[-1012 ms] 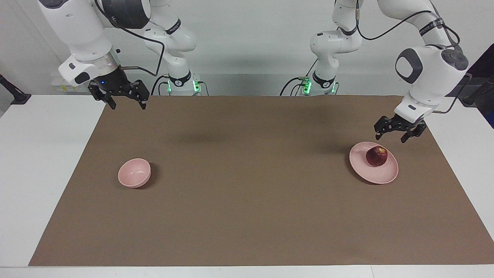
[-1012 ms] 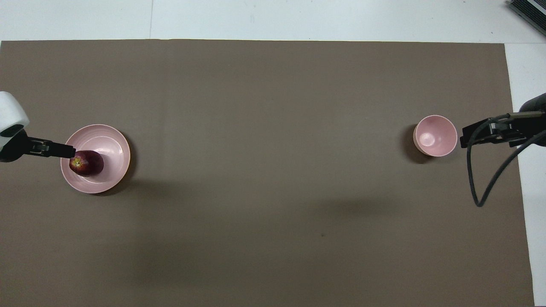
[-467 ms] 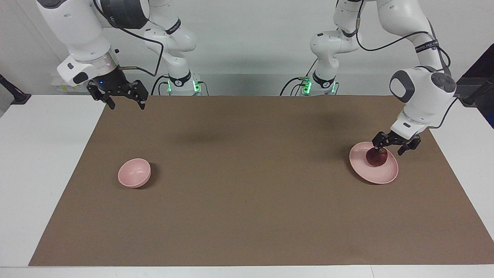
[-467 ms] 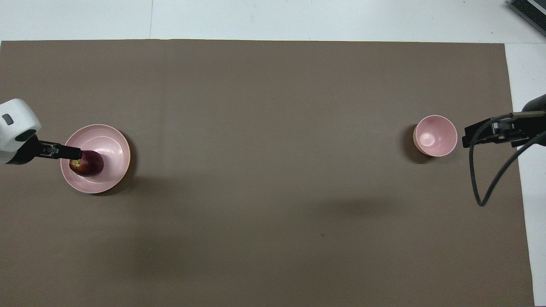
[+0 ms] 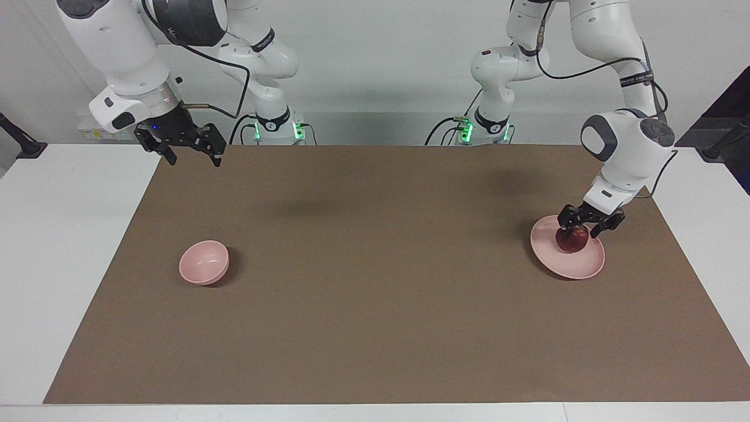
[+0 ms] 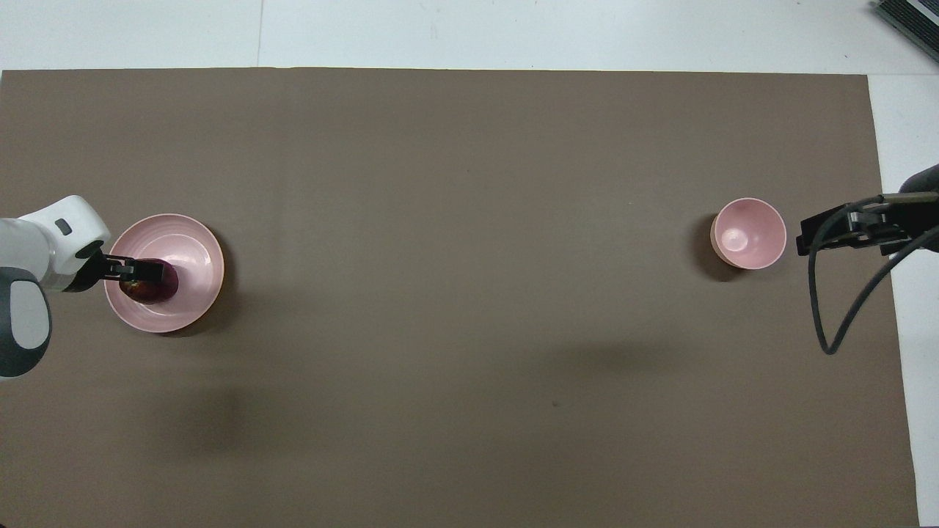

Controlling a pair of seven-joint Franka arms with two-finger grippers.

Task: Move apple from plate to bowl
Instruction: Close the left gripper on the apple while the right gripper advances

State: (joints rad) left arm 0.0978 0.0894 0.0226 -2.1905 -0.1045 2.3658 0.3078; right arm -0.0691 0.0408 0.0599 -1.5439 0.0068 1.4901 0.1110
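Note:
The dark red apple [image 5: 575, 241] lies on the pale pink plate [image 5: 563, 265] toward the left arm's end of the table. My left gripper [image 5: 579, 226] is down over the apple, its fingers open and standing on either side of the apple's top. In the overhead view the left gripper [image 6: 144, 271] covers part of the apple [image 6: 157, 291] on the plate [image 6: 196, 253]. The small pink bowl [image 5: 203, 262] stands empty toward the right arm's end; it also shows in the overhead view [image 6: 748, 233]. My right gripper [image 5: 192, 153] waits, open, raised over the mat's edge.
A brown mat [image 5: 375, 281] covers most of the white table [image 5: 70, 264]. The right arm's black cable [image 6: 836, 323] hangs beside the bowl in the overhead view.
My left gripper has come down from above the plate's edge to around the apple's top. The apple, the plate, the bowl and the right arm have stayed put.

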